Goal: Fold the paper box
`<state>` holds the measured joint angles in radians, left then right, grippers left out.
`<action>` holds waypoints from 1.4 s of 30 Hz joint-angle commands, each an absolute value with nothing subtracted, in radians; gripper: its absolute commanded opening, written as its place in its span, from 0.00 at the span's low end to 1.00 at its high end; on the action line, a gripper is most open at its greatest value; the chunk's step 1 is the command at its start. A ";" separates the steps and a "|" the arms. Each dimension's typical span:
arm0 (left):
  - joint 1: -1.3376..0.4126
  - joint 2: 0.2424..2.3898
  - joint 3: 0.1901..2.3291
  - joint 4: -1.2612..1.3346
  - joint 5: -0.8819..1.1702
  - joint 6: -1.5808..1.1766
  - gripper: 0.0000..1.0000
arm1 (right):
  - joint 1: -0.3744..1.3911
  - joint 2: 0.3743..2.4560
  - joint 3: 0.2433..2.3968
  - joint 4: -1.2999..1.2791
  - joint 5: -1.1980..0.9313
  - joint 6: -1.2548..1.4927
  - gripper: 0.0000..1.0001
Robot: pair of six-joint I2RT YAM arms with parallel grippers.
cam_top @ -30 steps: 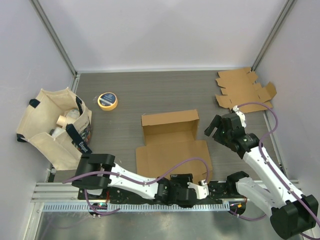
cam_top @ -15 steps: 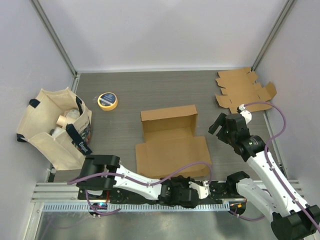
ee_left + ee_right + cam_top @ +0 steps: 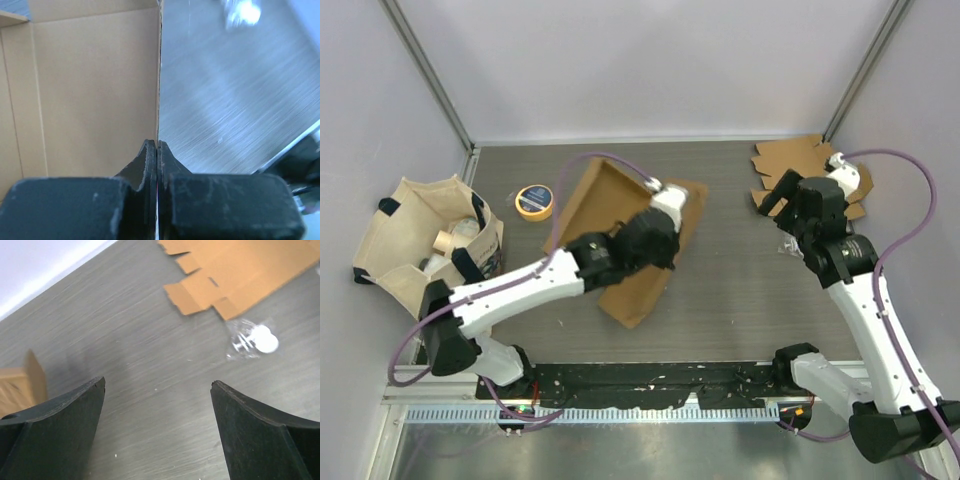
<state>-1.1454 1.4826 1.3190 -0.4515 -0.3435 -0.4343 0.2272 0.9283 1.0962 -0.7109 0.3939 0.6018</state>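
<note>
Left jaws are shut on one thin wall edge of the box (image 3: 603, 192), which is tipped up over the mid-left bench (image 3: 750, 290), near the tape (image 3: 535, 201). Single-edge pinch: the card could slip or crease, and the loose flap could swing. Right jaws are wide open and empty, well apart by the blank (image 3: 782, 155), so no support.

A robotics lab test cell was indicated: a grey bench (image 3: 750, 300) was enclosed by plain white panels (image 3: 650, 60) held in aluminium posts (image 3: 428, 75), and a left arm (image 3: 510, 290) and right arm (image 3: 865, 300) were bolted to a metal rail (image 3: 600, 413) at the near edge.
</note>
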 commanded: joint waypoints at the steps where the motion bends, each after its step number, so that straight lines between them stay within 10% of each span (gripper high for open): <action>1: -0.961 1.420 1.405 -0.554 -0.218 -0.843 0.00 | 0.227 1.006 1.154 -0.585 0.151 0.387 0.89; 12: -0.690 1.408 1.347 -0.442 -0.527 -1.414 0.00 | 0.722 0.930 0.850 -0.155 0.029 0.157 0.90; 31: -0.537 1.382 1.304 -0.373 -0.482 -1.749 0.00 | 0.735 0.997 0.465 0.634 0.126 0.114 0.86; 38: -0.528 1.361 1.296 -0.425 -0.460 -1.822 0.00 | 0.733 1.282 0.507 0.969 0.094 0.069 0.67; 42: -0.525 1.327 1.250 -0.379 -0.437 -1.832 0.16 | 0.732 1.316 0.540 0.979 0.136 0.061 0.32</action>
<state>-0.5331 1.3884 1.2827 -0.4263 -0.4591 -1.7836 0.7311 1.3170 0.4732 0.8028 0.0959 0.0971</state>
